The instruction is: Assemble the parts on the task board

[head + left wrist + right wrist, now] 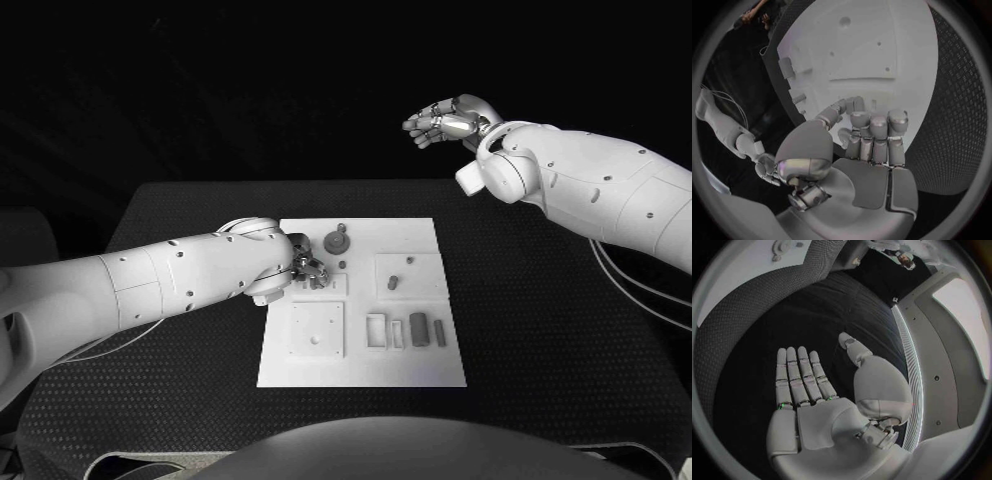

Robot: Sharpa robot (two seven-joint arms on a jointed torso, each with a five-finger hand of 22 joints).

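The white task board [361, 370] lies in the middle of the black table. My left hand [309, 268] rests low over the board's upper left square plate, fingers [870, 131] curled in and thumb against them; whether a part sits between them is hidden. A round grey part [336, 241] lies just beyond that hand. A small grey part [392, 282] stands on the upper right square plate. Grey bars [420, 328] sit beside the slots at the lower right. My right hand [447, 122] hangs high past the table's far edge, fingers [798, 375] stretched out, holding nothing.
A square plate with a hole [315, 330] takes up the board's lower left. The black table [548, 330] has bare room on both sides of the board. My right arm [591, 185] reaches across above the table's far right corner.
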